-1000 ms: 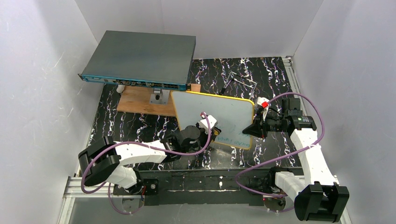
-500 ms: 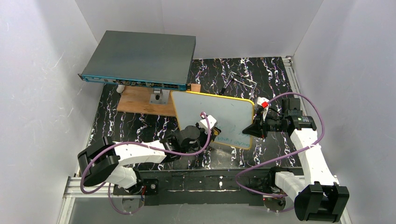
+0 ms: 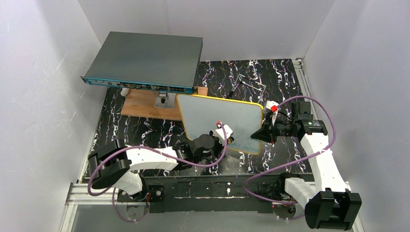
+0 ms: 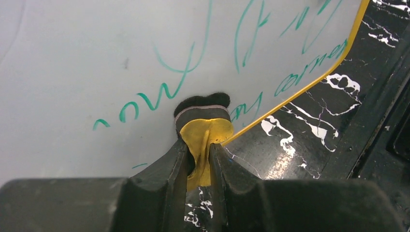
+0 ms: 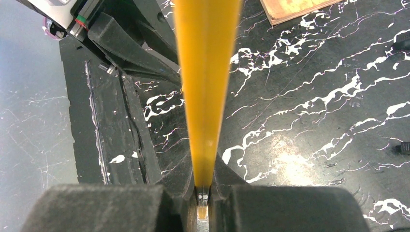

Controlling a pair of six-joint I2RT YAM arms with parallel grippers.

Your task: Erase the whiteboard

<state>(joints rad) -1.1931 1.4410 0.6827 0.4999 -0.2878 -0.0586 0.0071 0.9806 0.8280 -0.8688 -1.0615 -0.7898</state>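
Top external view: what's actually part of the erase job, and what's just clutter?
In use:
whiteboard, green writing on it
eraser, pinched in the left end effector, pressed on the board
right end effector, clamped on the board's yellow edge

Lying about:
dark-grey box
wooden board
thin metal frame behind the whiteboard

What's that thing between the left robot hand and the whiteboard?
A small eraser, yellow with a dark felt tip. The left gripper pinches it, and its felt end meets the whiteboard. The left wrist view shows it.
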